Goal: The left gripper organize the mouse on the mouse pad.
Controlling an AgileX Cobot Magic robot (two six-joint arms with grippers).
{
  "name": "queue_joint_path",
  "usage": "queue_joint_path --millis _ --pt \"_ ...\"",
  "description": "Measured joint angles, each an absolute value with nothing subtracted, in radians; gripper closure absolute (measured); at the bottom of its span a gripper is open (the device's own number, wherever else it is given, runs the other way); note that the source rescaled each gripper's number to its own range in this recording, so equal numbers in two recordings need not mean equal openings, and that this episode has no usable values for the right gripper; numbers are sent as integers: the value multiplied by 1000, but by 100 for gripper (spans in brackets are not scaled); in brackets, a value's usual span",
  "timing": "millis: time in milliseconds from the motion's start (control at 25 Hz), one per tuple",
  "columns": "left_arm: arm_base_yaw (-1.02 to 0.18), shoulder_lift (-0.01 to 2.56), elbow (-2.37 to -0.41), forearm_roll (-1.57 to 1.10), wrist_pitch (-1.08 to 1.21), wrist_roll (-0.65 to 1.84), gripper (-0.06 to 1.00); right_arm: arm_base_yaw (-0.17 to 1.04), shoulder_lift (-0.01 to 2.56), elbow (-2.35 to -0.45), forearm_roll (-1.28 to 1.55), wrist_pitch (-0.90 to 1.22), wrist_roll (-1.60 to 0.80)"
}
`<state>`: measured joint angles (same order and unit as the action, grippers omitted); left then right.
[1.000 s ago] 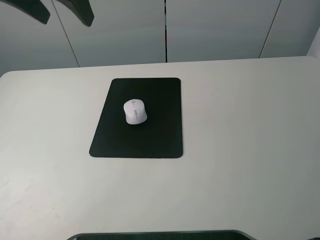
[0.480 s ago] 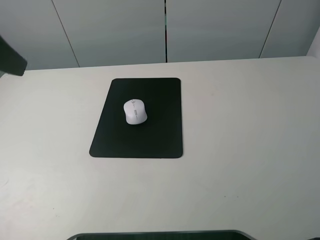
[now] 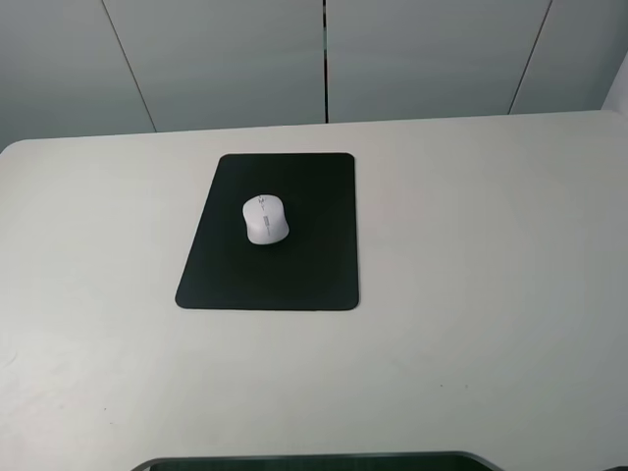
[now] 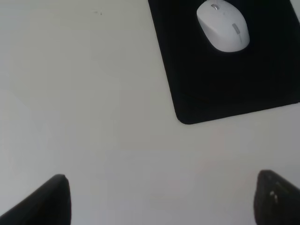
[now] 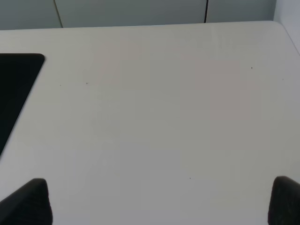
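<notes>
Above bare table (image 4: 93, 93), the left gripper (image 4: 161, 199) hangs with fingers spread wide, holding nothing; the mouse (image 3: 265, 219) sits on the mouse pad (image 3: 294, 275), slightly askew. Any low sweep across the pad could nudge it off

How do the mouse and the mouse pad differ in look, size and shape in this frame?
The mouse is white with a grey scroll wheel; the mouse pad is matte black. The mouse is small and oval; the mouse pad is a rounded-corner rectangle several times larger. The mouse is domed and raised; the mouse pad lies flat on the table. Both sit untouched, with no gripper near them, the mouse resting on the pad.
</notes>
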<state>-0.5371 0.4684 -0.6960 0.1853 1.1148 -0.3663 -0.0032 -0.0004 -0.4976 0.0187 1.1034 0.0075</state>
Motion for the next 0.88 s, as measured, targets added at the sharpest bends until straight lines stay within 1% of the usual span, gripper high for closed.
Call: queue_joint_path --millis 120,280,400,520,880 --pt "-494 388 -670 185 1113 -349 -6 -3 0 -498 19 1103 8" --pt "-372 302 -647 179 1111 -278 -6 -3 0 -498 19 1103 8" --pt "-279 251 -639 124 1111 -201 -6 -3 0 -498 19 1103 8" --pt "-213 207 -628 69 1109 -144 -6 -3 0 -498 19 1103 8" --pt "-93 9 -532 45 1083 -105 -6 -3 0 -498 19 1103 8"
